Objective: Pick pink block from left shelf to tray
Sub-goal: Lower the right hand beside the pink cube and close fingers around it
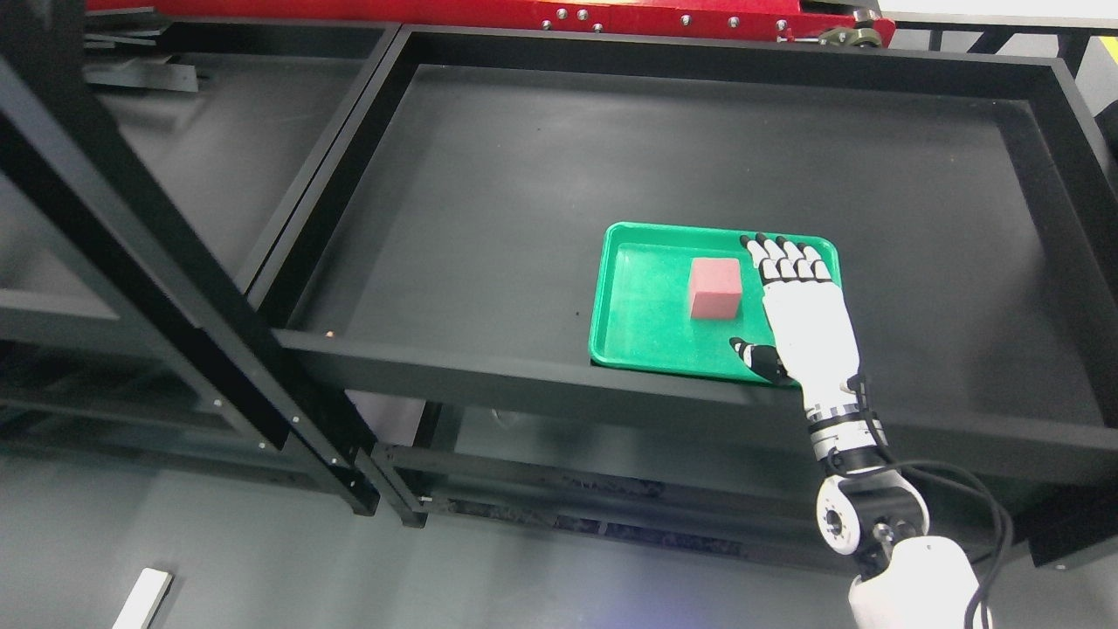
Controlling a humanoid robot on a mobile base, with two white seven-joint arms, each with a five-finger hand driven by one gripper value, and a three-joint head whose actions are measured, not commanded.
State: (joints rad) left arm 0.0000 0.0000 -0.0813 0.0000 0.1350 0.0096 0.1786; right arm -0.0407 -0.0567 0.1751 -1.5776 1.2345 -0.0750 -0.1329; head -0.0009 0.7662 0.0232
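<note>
- Right hand [799,310]: our one arm in view, entering from the lower right; white palm with black-tipped fingers [780,253] stretched out flat and apart, thumb splayed to the left, holding nothing. It sits over the right part of the tray, just beside the block but not touching it.
- Pink block [715,287]: one cube, resting upright on the tray floor, a little right of the tray's middle, just left of our hand yet clear of it.
- Green tray [642,297]: shallow, rectangular, rounded corners; it lies on the shelf with its near edge against the shelf's front lip. We cannot tell whether our palm rests on its right rim or hovers just above it.
- Black shelf [489,192]: wide, walled surface bearing the tray toward its front right.
- Second black shelf [218,157]: to the left, beside the first, partly crossed by a black frame post [131,236].
- Red bar [489,13]: along the top edge, behind the shelves.
</note>
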